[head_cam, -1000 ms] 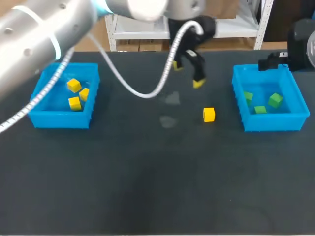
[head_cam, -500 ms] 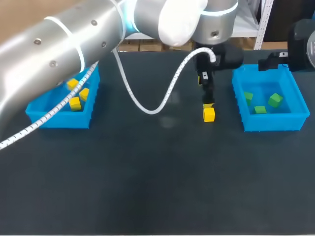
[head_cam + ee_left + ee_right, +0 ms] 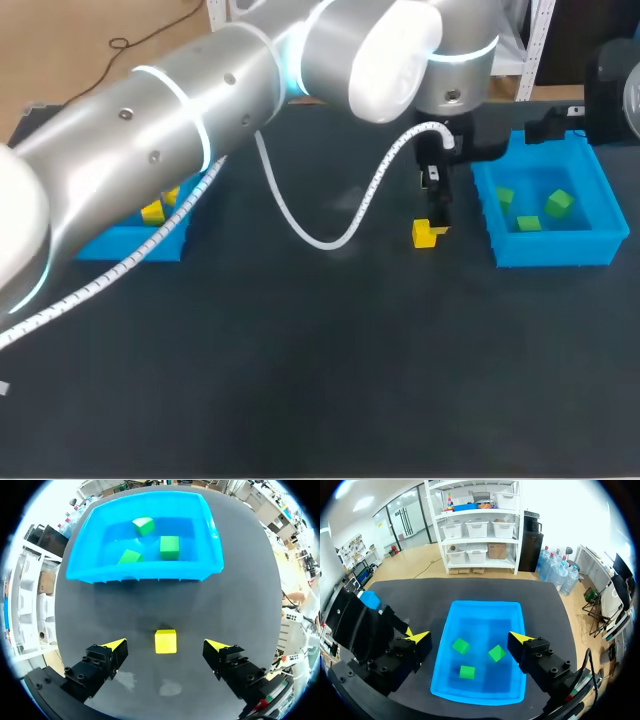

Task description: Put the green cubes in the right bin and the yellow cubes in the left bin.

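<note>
1. Far off to the left of my left claw, the blue plastic left bin [image 3: 150, 243] sits half hidden behind my left arm [image 3: 200, 120]. I can make out two small yellow cubes [image 3: 153, 212] inside it.
2. My left arm crosses the dark table top [image 3: 300, 380] well past the middle, with a white coiled cable [image 3: 330, 235] hanging from it.
3. My left claw [image 3: 166, 644] is released, its yellow-tipped fingers [image 3: 116, 645] spread wide and low over the table. The loose yellow cube [image 3: 165, 641] lies on the table squarely between them, with a gap on each side, so neither finger touches it.
4. Just ahead of that claw stands the blue plastic right bin [image 3: 145, 572], apart from the cube between the fingers. Three small green cubes [image 3: 169, 547] lie on its floor, none touching another.
5. My right claw [image 3: 470, 637] hangs released above the right bin, fingers apart and holding nothing. The three green cubes lie below it, one under the gap between the fingers, one nearer the right finger, and one closer to the wrist.
</note>
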You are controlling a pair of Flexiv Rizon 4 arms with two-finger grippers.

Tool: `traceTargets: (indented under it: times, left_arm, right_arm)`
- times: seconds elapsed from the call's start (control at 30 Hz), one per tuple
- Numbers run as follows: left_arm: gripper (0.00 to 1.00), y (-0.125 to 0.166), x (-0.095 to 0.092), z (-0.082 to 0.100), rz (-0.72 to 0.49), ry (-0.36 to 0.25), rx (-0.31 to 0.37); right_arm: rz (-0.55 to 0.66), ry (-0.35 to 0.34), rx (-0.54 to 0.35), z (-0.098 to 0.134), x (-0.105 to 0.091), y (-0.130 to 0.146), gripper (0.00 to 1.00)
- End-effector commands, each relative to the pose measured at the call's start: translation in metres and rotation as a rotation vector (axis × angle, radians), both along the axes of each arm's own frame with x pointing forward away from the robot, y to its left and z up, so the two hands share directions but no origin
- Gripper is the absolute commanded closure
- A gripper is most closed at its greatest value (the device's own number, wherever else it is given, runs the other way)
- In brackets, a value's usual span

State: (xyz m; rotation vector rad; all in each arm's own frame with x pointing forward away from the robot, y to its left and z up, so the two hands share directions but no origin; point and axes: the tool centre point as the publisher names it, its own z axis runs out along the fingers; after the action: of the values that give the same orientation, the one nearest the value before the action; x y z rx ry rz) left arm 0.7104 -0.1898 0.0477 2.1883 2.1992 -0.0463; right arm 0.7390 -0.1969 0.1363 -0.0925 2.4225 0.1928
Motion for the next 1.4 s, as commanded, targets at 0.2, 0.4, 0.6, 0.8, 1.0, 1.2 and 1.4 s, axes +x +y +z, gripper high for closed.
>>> traceTargets:
  times: [0.2,0.4,0.6,0.8,1.0,1.2,1.4]
  left_arm:
    - [0.0,-0.003,0.01,-0.019,0.009,0.016,0.054]
    - [0.0,-0.001,0.014,-0.034,0.028,0.018,0.083]
    - [0.0,0.001,0.015,-0.045,0.031,0.02,0.108]
    - [1.0,0.005,0.014,-0.052,0.037,0.017,0.121]
    - [1.0,0.013,0.023,-0.043,0.062,0.012,0.112]
    - [1.0,0.028,0.051,-0.009,0.13,-0.042,0.114]
    - [1.0,0.06,0.101,0.051,0.288,-0.099,0.078]
  right_arm:
    - [-0.002,-0.006,0.0,-0.001,-0.001,0.0,0.0]
    - [-0.002,-0.006,0.0,-0.001,-0.001,0.0,0.0]
    - [-0.002,-0.006,0.0,-0.001,-0.001,0.0,0.0]
    - [-0.002,-0.006,0.0,-0.001,-0.001,0.0,0.0]
    - [-0.002,-0.006,0.0,-0.001,-0.001,0.0,0.0]
    - [-0.002,-0.006,0.0,-0.001,-0.001,0.0,0.0]
    - [-0.002,-0.006,0.0,-0.001,-0.001,0.0,0.0]
